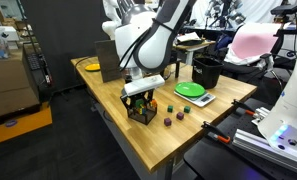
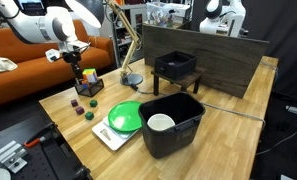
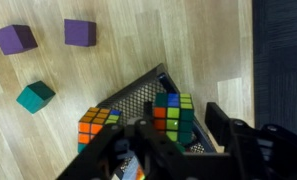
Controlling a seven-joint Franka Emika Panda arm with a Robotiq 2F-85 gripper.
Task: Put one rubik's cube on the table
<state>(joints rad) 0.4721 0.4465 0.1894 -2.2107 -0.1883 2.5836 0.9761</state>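
A black mesh basket stands on the wooden table near its edge and shows in both exterior views. It holds a Rubik's cube with green, blue and orange faces, and a second, orange-faced cube beside it. My gripper hangs straight down over the basket. Its fingers are open and straddle the first cube, with a gap on the right side.
Small purple blocks and a teal block lie on the table by the basket. A green plate on a white board, a black bin and a small black stand lie further along.
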